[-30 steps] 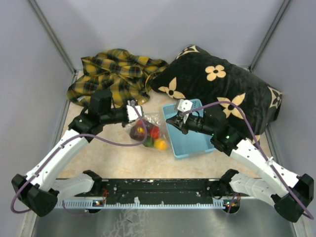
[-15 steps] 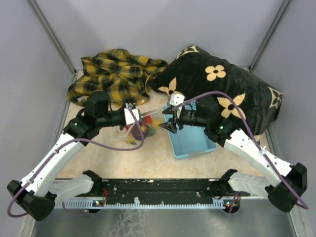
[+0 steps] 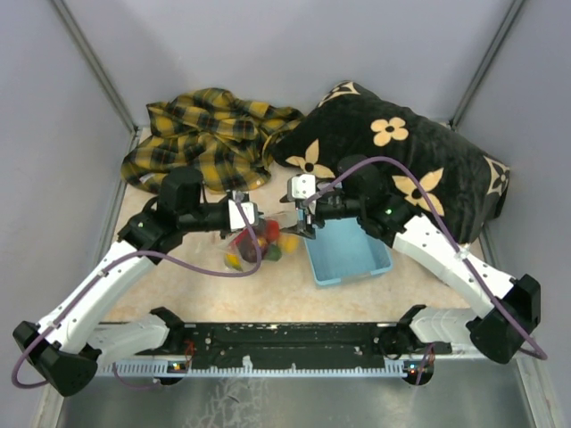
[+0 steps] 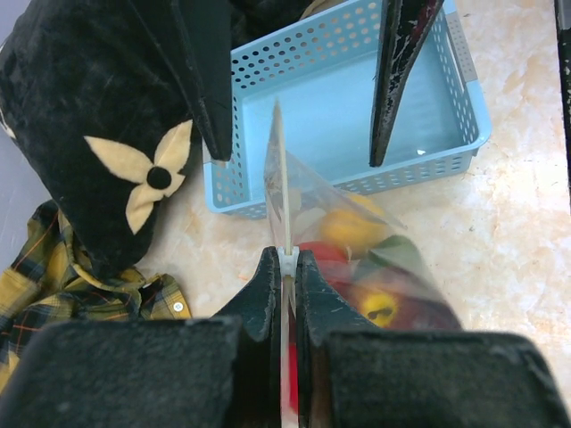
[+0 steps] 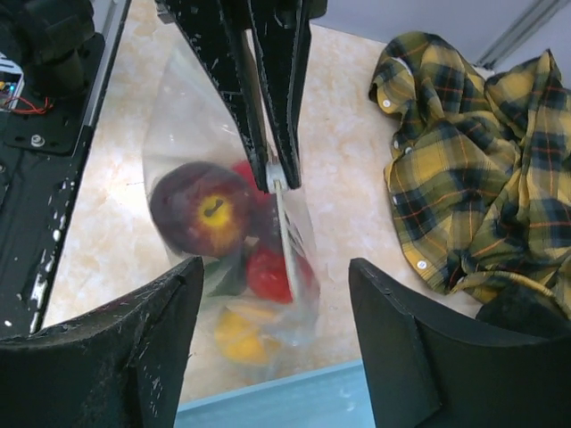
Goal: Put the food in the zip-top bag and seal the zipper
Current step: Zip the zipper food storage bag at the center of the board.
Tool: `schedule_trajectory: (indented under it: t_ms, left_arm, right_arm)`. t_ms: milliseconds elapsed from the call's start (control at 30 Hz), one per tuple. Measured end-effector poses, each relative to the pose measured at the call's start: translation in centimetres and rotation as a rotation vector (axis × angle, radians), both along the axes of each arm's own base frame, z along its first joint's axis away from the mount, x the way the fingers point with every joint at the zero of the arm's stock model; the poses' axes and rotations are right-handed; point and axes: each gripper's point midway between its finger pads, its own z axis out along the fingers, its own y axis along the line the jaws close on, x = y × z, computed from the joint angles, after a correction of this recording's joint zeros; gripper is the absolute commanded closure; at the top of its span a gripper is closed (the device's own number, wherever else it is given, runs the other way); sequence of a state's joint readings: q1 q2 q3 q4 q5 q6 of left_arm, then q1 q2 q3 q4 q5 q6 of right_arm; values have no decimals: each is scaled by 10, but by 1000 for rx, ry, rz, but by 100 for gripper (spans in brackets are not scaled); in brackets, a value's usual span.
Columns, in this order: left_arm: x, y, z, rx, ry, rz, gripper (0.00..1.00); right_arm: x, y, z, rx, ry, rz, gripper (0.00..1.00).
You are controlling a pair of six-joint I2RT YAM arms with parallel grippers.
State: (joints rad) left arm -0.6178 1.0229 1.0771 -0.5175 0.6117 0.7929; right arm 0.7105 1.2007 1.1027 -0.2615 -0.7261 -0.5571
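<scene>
Left wrist: left jaws pinch zipper of zip-top bag; right jaws spread, empty.

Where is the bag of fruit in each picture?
Top view: the bag is just left of centre, left of the basket.
Left wrist: the bag is low, right of centre.
Right wrist: the bag is left of centre.
Shared landmark: the shirt, top left in the top view, bottom left in the left wrist view, on the right in the right wrist view.
</scene>
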Motion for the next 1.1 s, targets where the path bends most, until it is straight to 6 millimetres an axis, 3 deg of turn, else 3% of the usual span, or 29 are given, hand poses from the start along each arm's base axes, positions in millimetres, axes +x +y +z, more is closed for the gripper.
schedule_trajectory:
  t_ms: [233, 400, 600, 667, 1100]
  left_arm:
    - [-2, -1, -6, 6, 15, -6, 100]
    - [-3, -2, -8, 9, 20, -10, 100]
    - [-4, -2, -13, 15, 29, -11, 100]
    - [-4, -2, -15, 17, 34, -10, 100]
    - [0, 8, -15, 15, 37, 76, 100]
  right_arm:
    - [4, 17, 5, -40, -76, 77, 44]
    - [1, 29, -10, -95, -71, 111, 59]
    - [2, 31, -26, -152, -66, 94, 85]
    - [5, 30, -26, -159, -73, 76, 99]
    - [19, 19, -23, -159, -75, -58, 100]
